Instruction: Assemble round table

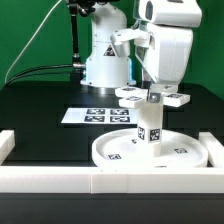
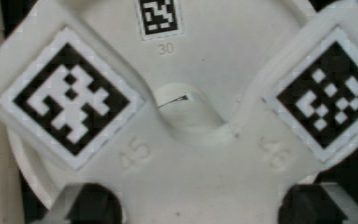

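Note:
The large flat white disc (image 1: 185, 152) lies on the black table. The short cylinder leg (image 1: 150, 128) stands upright on its middle. The cross-shaped piece (image 1: 130, 97) sits flat on top of the leg. My gripper (image 1: 152, 92) comes straight down onto that piece. In the wrist view the cross-shaped piece (image 2: 176, 110) fills most of the picture, with its centre hub and two square tags showing. My gripper (image 2: 208, 205) has a dark fingertip on each side of the piece's white body, which spans the whole gap between them. The leg is hidden in the wrist view, but part of the disc shows.
The marker board (image 1: 95, 116) lies flat behind the disc, towards the exterior view's left. A white raised wall (image 1: 100, 180) runs along the table's front and up both sides. The arm's white base (image 1: 105, 60) stands at the back.

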